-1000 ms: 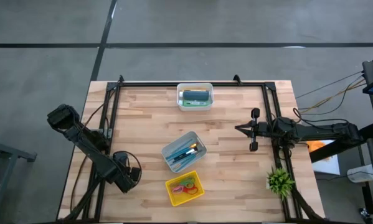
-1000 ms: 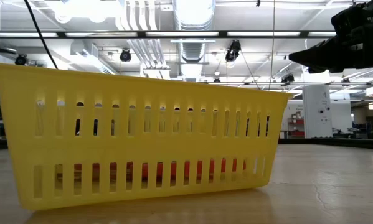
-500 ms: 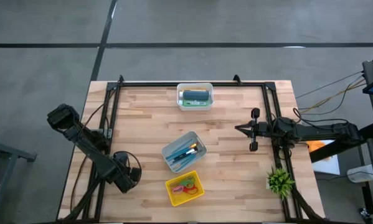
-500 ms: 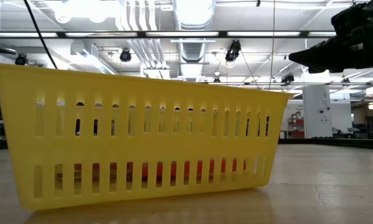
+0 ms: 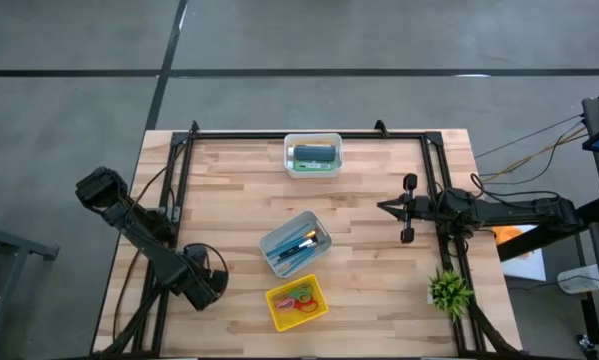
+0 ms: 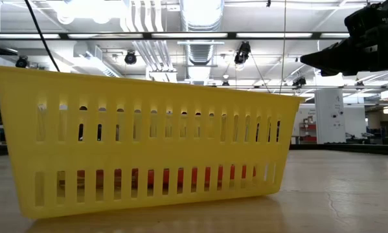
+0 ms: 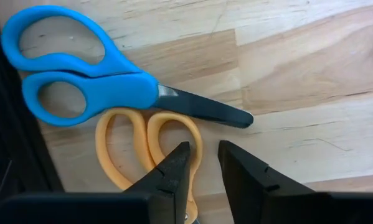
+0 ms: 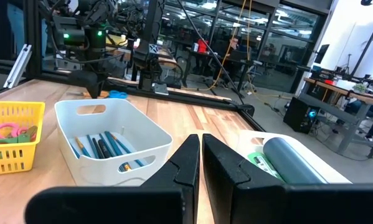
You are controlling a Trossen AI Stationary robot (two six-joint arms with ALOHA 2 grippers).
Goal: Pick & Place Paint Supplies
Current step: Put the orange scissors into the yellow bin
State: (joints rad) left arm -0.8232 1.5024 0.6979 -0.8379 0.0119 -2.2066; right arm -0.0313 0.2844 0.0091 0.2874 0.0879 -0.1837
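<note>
My left gripper (image 7: 205,149) points down near the table's left front (image 5: 207,280), open. It hovers low over a pair of orange scissors (image 7: 127,155) that lies flat on the wood beside blue scissors (image 7: 86,81). Several brushes (image 8: 105,146) lie in a white bin (image 5: 297,243) at the table's middle. A dark blue-green tube (image 8: 292,158) lies in a second white bin (image 5: 313,155) at the far edge. My right gripper (image 5: 409,208) waits shut and level at the table's right. My left gripper comes from above, fingers pointing down, at the orange scissors' handle. The rim of one handle loop (image 7: 197,155) lies in the gap between the two fingertips. Whether a finger touches it I cannot tell. The scissors lie flat on the table.
A yellow slotted basket (image 5: 297,302) with red and green things stands near the front edge and fills the low view (image 6: 148,142). A green spiky plant (image 5: 449,290) stands at the front right. Black frame rails (image 5: 179,180) run along the table's sides.
</note>
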